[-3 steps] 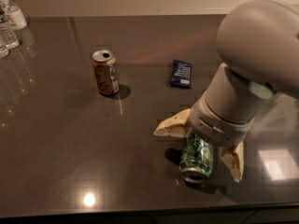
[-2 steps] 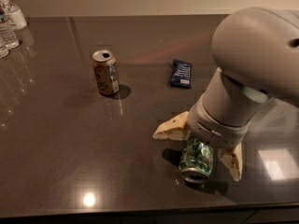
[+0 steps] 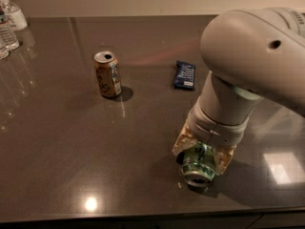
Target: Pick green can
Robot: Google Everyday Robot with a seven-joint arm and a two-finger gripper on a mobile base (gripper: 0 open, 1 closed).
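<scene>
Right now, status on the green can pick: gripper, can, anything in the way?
Gripper low at front right of table, fingers closing on green can. Can tilted, silver end toward camera. Tan can, blue packet well clear.

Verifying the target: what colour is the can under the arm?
Green, silver-ended can within the gripper at front right; camera view.

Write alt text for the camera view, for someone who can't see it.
The robot's gripper is closing around the green can near the dark table's front edge. Behind are a tan can and a dark blue packet; water bottles far left.
</scene>
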